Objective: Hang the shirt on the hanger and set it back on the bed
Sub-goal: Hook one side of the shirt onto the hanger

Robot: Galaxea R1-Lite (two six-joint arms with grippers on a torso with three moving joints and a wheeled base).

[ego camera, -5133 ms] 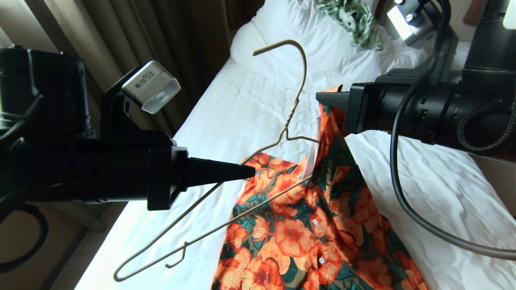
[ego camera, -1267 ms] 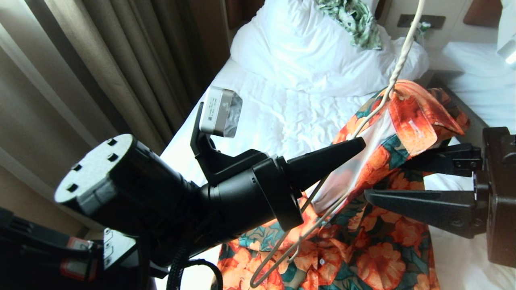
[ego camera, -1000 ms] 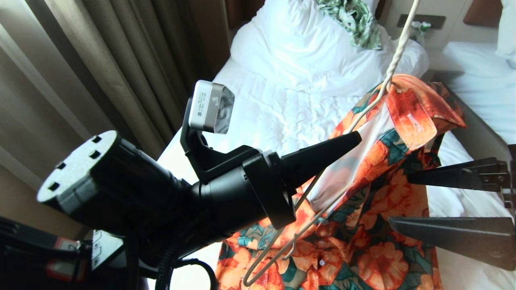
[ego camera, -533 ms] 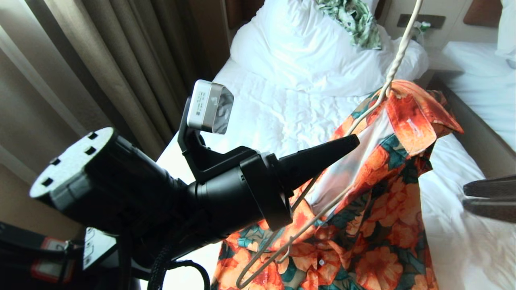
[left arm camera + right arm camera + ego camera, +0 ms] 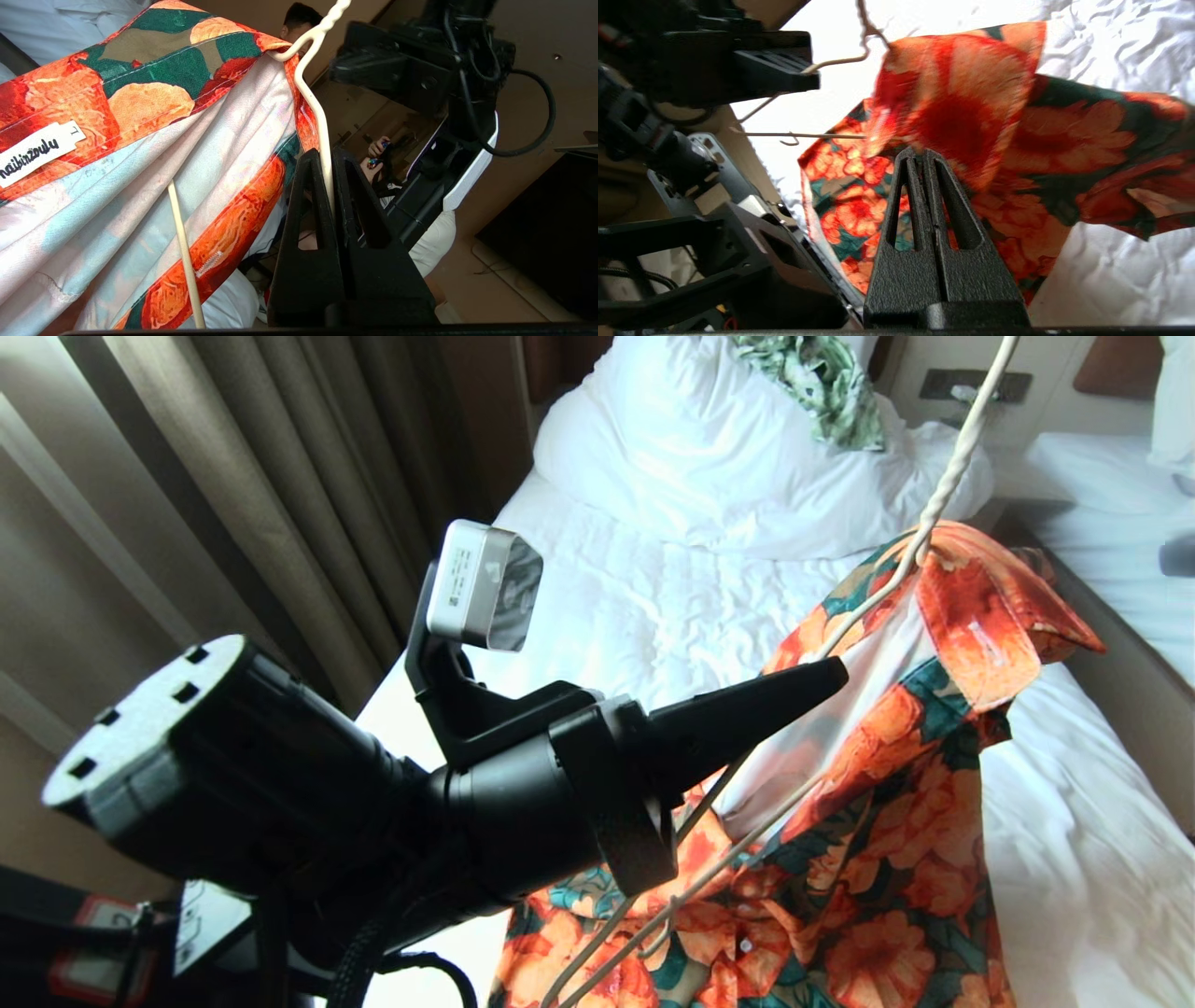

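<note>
A short-sleeved collared shirt (image 5: 896,803) of thin woven cloth, matt, printed with large orange flowers on dark green and brown; its inside is a pale, washed-out lining with a small white fabric label (image 5: 37,151) sewn in. A thin cream-white wire hanger (image 5: 320,121) with a smooth coated finish, its neck twisted like rope. The left end effector (image 5: 329,158) and right end effector (image 5: 920,156) are black plastic, matt with a fine grainy texture. The bed (image 5: 635,597) is covered in wrinkled white cotton-like sheet, matt and soft. Beige curtains (image 5: 233,495) hang in heavy matt folds
</note>
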